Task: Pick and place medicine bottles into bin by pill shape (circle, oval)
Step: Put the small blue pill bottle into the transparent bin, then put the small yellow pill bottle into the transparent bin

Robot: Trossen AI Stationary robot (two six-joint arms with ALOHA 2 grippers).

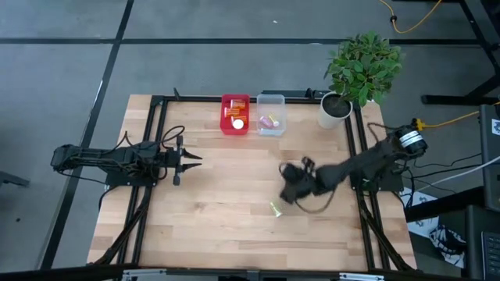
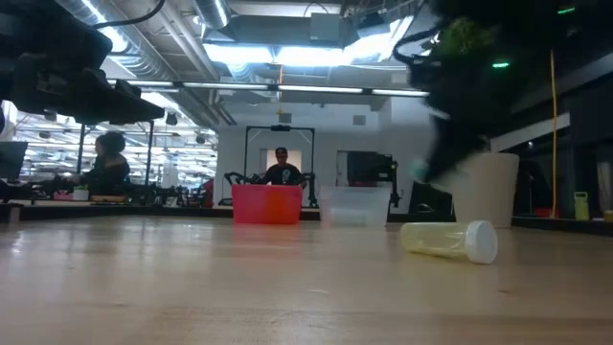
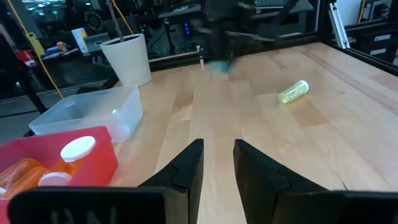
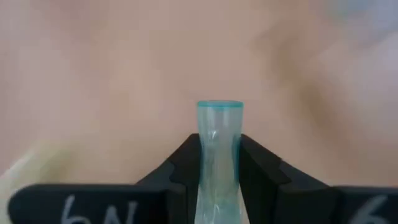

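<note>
Over the middle-right of the wooden surface (image 1: 234,195), the right gripper (image 4: 219,163) has its jaws pinching a slim translucent teal vial (image 4: 219,134), squeezing it so hard the walls look bowed in. Risk as I see it: the vial is thin and slick, so it could pop out or pivot on the way to the red plastic bin (image 1: 235,114) or the clear plastic bin (image 1: 270,114) at the far edge. A pale yellow vial with a white cap (image 2: 450,239) lies on its side just beside that arm and could get nudged. Left gripper (image 3: 217,163) waits at the left, jaws spread. Can't see any pills in the teal vial, so shape is a mystery, and the right arm is blurred
</note>
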